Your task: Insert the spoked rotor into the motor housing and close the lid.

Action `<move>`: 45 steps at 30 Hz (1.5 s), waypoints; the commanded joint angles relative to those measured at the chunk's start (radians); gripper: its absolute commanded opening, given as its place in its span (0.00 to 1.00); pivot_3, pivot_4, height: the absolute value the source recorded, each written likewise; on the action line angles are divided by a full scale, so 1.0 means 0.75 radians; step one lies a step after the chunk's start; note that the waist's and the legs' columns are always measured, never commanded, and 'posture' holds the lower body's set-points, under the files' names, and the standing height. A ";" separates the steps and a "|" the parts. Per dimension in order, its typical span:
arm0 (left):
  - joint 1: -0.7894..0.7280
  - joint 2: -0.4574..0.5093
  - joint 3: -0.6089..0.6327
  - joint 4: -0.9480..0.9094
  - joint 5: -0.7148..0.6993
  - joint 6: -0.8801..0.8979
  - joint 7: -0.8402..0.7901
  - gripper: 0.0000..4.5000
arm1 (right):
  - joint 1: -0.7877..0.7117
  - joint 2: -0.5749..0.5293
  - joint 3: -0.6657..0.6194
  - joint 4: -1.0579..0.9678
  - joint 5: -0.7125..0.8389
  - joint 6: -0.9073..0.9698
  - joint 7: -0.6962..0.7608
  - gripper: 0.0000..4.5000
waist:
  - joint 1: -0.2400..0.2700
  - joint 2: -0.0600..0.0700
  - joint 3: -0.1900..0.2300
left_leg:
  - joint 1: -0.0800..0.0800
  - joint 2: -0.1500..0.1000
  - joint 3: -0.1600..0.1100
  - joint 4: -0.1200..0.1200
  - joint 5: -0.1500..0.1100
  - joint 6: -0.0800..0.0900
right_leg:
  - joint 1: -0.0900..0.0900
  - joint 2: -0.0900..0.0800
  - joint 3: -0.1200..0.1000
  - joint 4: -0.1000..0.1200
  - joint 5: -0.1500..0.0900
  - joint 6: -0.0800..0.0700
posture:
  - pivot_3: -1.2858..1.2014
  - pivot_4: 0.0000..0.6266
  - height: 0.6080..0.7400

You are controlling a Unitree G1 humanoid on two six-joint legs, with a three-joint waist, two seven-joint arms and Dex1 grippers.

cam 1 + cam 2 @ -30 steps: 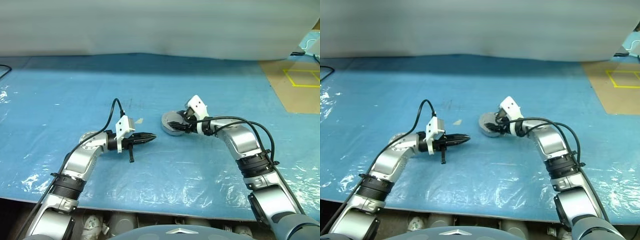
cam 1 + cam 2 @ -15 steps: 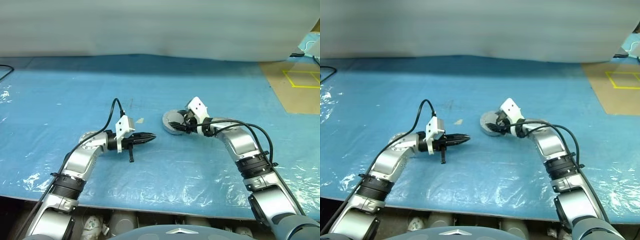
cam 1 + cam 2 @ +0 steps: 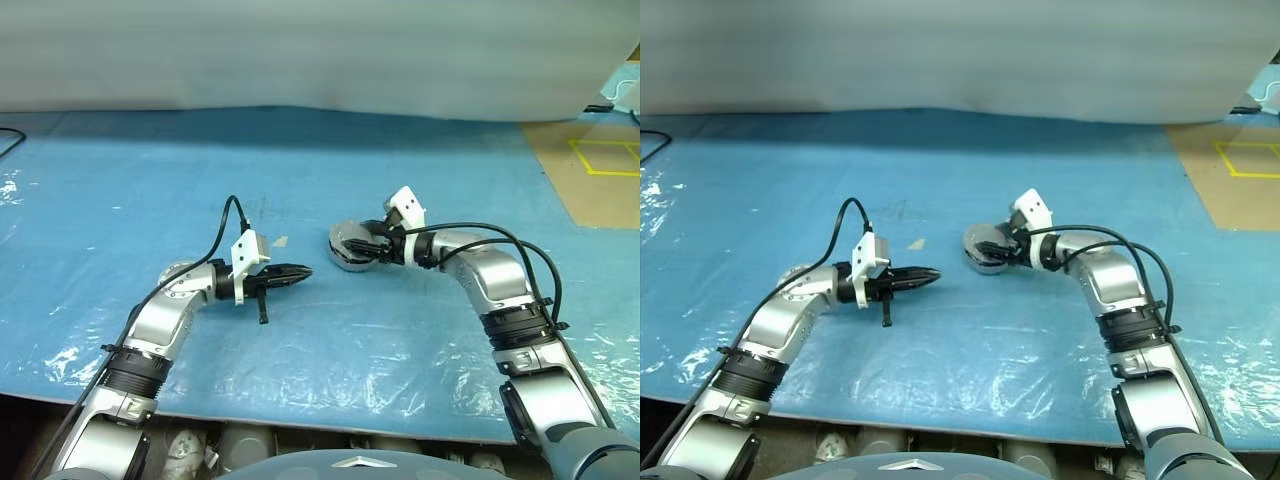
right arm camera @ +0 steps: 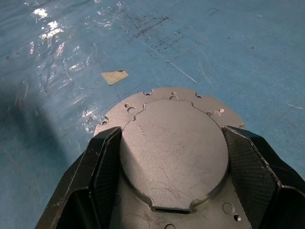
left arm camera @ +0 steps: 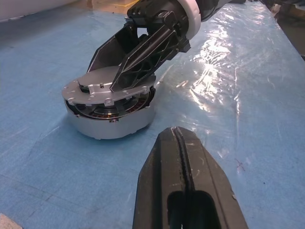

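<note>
- You will find the motor housing (image 5: 109, 121) standing on the blue plastic sheet (image 3: 400, 340) that covers the desk, near the middle, just ahead of the right arm.
- Its copper-brown windings show through the gap under the lid (image 5: 97, 90), which sits tilted on the housing's rim, raised on the side towards the right tool, not flush.
- The spoked rotor cannot be made out beneath the lid.
- Your right tool (image 4: 171, 157) has its two black fingers (image 4: 102, 162) spread wide, one to each side of the raised round centre of the lid. Whether the pads press on that raised part or merely stand beside it cannot be told.
- From the left wrist view the right tool's fingers reach down over the lid at a slant.
- Your left tool (image 3: 300, 272) is closed, fingers pressed together with nothing between them, pointing across towards the housing and well apart from it.
- A small pale scrap of tape (image 4: 114, 76) lies on the sheet near the housing.
</note>
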 commanded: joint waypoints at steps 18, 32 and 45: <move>-0.021 -0.004 0.007 -0.018 0.002 -0.015 0.000 0.00 | 0.087 -0.070 0.157 0.053 -0.255 -0.241 -0.036 0.66 | -0.001 0.000 0.000 | 0.002 0.000 0.000 -0.001 0.000 0.000 | 0.002 -0.001 0.001 -0.002 0.000 0.000 | 0.52 0.24 1.00; -0.023 -0.009 0.004 -0.020 0.002 -0.014 0.001 0.00 | 0.051 -0.121 0.249 0.192 -0.314 -0.102 -0.035 0.66 | 0.000 0.000 0.000 | 0.018 0.000 0.001 0.000 -0.001 0.001 | 0.016 -0.004 0.004 -0.002 -0.001 0.000 | 0.52 0.24 1.00; -0.025 -0.011 0.006 -0.015 0.003 -0.017 -0.002 0.00 | 0.112 -0.181 0.253 0.096 -0.310 -0.121 0.035 0.66 | 0.032 -0.001 -0.002 | 0.023 -0.001 0.001 -0.018 0.000 0.000 | 0.024 -0.002 0.000 -0.017 -0.003 0.002 | 0.52 0.24 1.00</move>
